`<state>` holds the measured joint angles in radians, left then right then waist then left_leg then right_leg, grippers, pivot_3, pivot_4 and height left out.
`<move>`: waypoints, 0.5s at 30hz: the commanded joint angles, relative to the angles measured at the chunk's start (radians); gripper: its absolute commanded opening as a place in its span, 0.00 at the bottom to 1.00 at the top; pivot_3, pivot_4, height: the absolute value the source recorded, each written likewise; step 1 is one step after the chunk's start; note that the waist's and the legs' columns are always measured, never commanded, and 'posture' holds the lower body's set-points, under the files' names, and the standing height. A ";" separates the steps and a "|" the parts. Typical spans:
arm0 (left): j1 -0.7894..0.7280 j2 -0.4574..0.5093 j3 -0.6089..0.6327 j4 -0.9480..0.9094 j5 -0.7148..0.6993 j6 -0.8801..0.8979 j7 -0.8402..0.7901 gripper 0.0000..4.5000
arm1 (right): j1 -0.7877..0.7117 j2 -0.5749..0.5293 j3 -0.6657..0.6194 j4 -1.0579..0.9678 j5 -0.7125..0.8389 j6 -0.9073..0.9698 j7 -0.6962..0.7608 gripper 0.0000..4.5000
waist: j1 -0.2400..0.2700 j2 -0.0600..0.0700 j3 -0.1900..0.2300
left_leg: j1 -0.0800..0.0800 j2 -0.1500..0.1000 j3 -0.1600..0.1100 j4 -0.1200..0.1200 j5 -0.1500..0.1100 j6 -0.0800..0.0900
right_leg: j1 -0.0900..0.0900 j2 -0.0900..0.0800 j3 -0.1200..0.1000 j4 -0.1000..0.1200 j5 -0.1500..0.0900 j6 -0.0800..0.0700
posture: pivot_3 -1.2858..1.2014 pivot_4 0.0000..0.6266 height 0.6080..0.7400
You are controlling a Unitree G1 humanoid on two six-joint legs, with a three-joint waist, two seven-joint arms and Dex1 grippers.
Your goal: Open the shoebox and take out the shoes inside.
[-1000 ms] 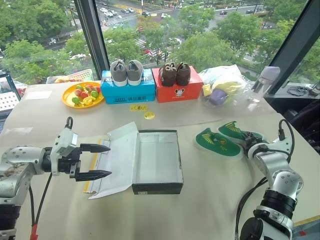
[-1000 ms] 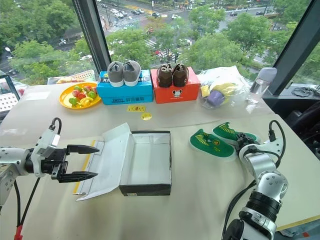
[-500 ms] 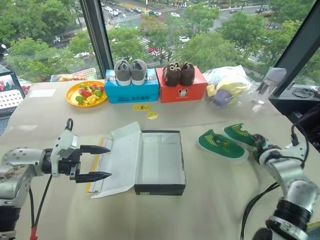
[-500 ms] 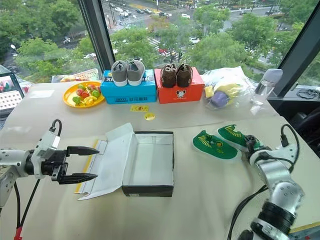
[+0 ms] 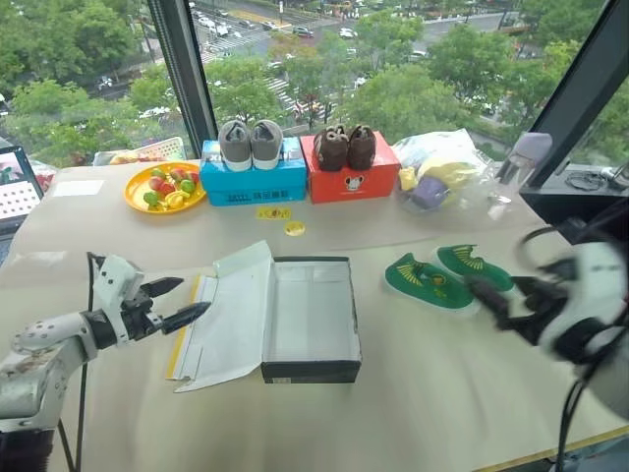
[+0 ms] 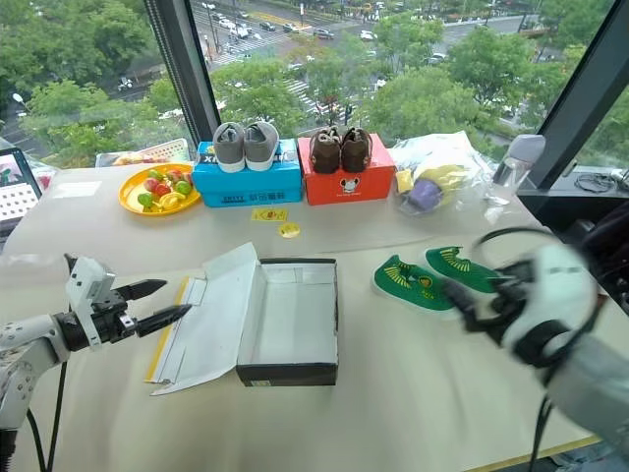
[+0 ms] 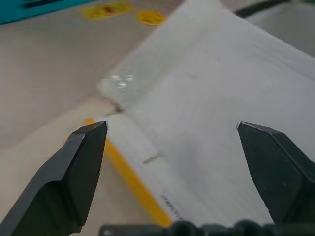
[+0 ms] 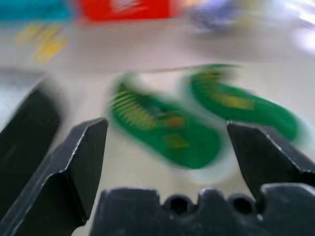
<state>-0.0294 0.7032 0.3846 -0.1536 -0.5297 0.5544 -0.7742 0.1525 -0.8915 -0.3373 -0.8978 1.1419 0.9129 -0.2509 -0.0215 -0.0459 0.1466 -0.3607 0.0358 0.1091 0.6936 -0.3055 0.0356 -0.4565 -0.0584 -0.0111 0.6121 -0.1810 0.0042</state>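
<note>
The shoebox (image 5: 313, 317) lies open at the table's middle, its white inside empty. Its lid (image 5: 233, 313) is folded flat to the left, with a yellow edge showing. My left gripper (image 5: 173, 300) hovers open just left of the lid; the left wrist view has the lid's white inner face (image 7: 206, 98) between the fingers. Two green shoes (image 5: 427, 281) (image 5: 475, 267) rest side by side on the table right of the box. My right gripper (image 6: 458, 296) is blurred and open, near the shoes' right side and pointing at them; they appear between its fingers in the right wrist view (image 8: 167, 132).
Along the back by the window stand a blue shoebox (image 5: 253, 183) with grey shoes on top and a red shoebox (image 5: 350, 181) bearing brown shoes. A yellow fruit plate (image 5: 138, 197) lies at back left. A plastic bag (image 5: 444, 175) and a bottle (image 5: 524, 155) stand at back right.
My left gripper drew back to the left from the lid, sank a little and rolled. The right arm swung up off the table and is now in fast motion beside the shoes.
</note>
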 commanded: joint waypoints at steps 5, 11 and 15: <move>0.122 -0.218 0.117 -0.071 0.076 -0.080 0.335 1.00 | 0.136 0.239 0.250 0.020 -0.603 -0.203 -0.187 1.00 | 0.017 0.000 0.000 | -0.006 -0.004 0.002 0.004 -0.001 0.001 | -0.003 -0.004 0.001 -0.001 0.001 -0.001 | 0.52 0.24 0.93; 0.182 -0.332 0.084 -0.118 0.130 -0.193 0.413 1.00 | 0.230 0.433 0.296 0.079 -0.834 -0.307 -0.215 1.00 | 0.028 0.000 -0.001 | -0.007 -0.004 0.003 0.005 -0.004 0.004 | -0.003 -0.005 0.002 -0.002 0.002 -0.007 | 0.52 0.24 0.93; 0.182 -0.339 0.051 -0.105 0.159 -0.239 0.409 1.00 | 0.234 0.471 0.329 0.120 -0.938 -0.341 -0.169 1.00 | 0.030 0.000 -0.001 | -0.006 -0.003 0.003 0.006 -0.004 0.004 | -0.002 -0.003 0.002 -0.001 -0.002 -0.009 | 0.52 0.24 0.93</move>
<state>0.1586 0.3615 0.4343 -0.2307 -0.3802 0.3541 -0.3671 0.3907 -0.4270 -0.0109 -0.7715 0.2601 0.6093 -0.4424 0.0081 -0.0456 0.1453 -0.3660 0.0327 0.1118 0.6998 -0.3096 0.0399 -0.4582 -0.0612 -0.0095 0.6117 -0.1827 -0.0047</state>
